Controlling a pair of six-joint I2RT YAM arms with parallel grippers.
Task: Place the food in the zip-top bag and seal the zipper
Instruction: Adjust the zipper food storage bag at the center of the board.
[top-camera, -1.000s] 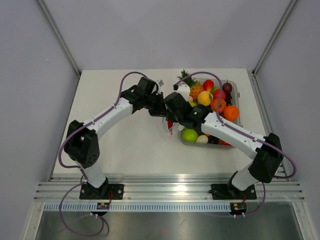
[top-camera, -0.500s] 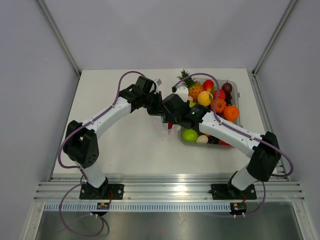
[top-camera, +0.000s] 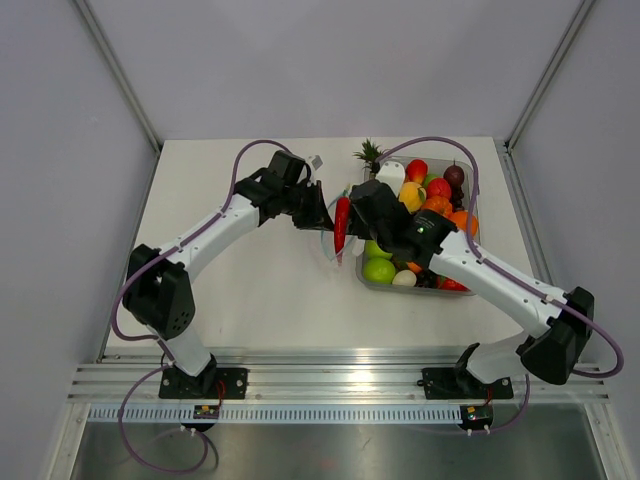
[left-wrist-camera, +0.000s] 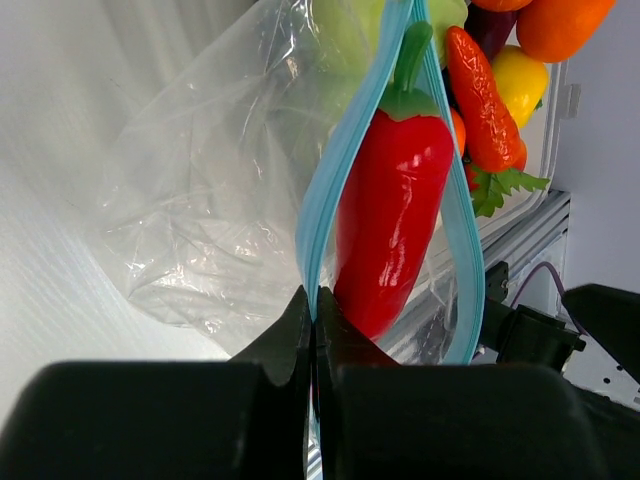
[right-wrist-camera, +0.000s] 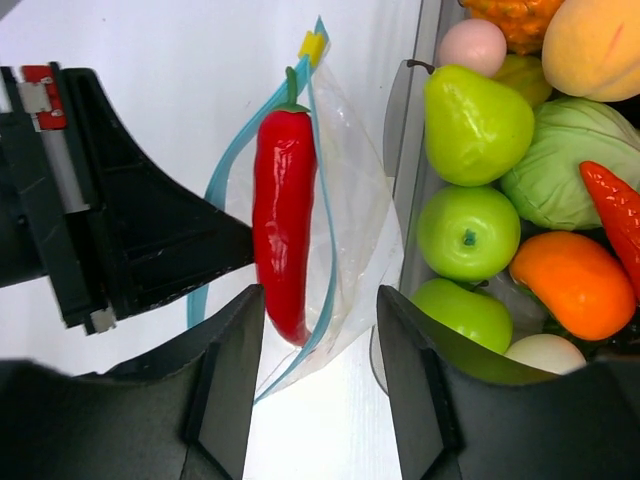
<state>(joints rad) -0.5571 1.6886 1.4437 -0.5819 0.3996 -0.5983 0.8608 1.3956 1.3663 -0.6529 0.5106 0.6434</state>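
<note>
Red chili pepper lodged in zip-top bag mouth; left fingers pinched tight on its zipper, right fingers parted, empty; tray alongside holds mixed produce.

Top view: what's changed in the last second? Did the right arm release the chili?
The right gripper drew back rightward off the zip-top bag, jaws open and empty. The chili pepper it had covered now lies in the bag's mouth, between the zipper strips. Unchanged: the left gripper stays pinched on the zipper edge, holding the bag.
</note>
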